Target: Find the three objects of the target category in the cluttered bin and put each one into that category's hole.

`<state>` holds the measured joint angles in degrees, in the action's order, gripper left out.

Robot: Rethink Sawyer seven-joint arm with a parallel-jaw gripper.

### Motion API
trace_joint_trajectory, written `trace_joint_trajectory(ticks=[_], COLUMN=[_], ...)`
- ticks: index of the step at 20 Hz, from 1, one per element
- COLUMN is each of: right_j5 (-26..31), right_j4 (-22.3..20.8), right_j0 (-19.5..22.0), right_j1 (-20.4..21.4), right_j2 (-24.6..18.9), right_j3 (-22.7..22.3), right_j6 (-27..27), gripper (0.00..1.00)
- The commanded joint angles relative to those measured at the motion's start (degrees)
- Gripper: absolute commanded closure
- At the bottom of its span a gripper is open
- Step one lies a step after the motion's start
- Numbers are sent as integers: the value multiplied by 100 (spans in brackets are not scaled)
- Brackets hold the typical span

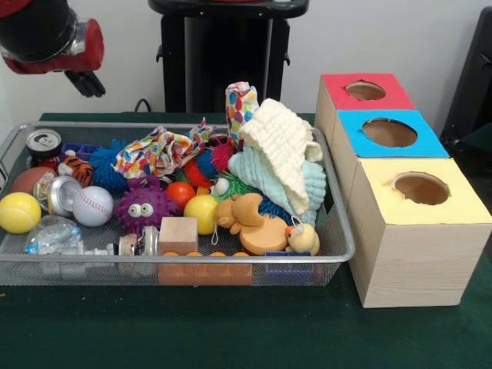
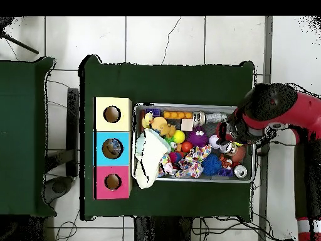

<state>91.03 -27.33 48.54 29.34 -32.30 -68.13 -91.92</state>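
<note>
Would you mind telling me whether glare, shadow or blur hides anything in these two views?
Front view: even light, a small highlight on the yellow ball; the bin's near mesh wall veils the lowest items, and the gripper reads as a dark shape. Overhead view: soft throughout; the arm covers the bin's right end, and the toys blur together.

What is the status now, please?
Black gripper above the silver wire mesh bin's end, holding nothing. Bin full of toys. Cream cloth covers toys beside the red, blue, yellow topped box.
</note>
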Motion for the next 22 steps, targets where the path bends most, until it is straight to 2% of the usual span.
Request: trace_joint_trajectory(ticks=[1,4,8,14,18,22], right_j5=[-1100,-1494,-1744,-1786,-1585,-984], right_j4=[-429,-527,-588,-629,-715,-527], right_j0=[318,329,343,306,206,236], right_j1=[-450,-565,-774,-1082,-1341,-1647], right_j2=[-174,-135,-150,-204,-263,-422], right_j3=[161,272,469,820,1251,1417], right_j6=[1516,1440,1534,1808,2104,2691], gripper=[100,100,100,100,100,100])
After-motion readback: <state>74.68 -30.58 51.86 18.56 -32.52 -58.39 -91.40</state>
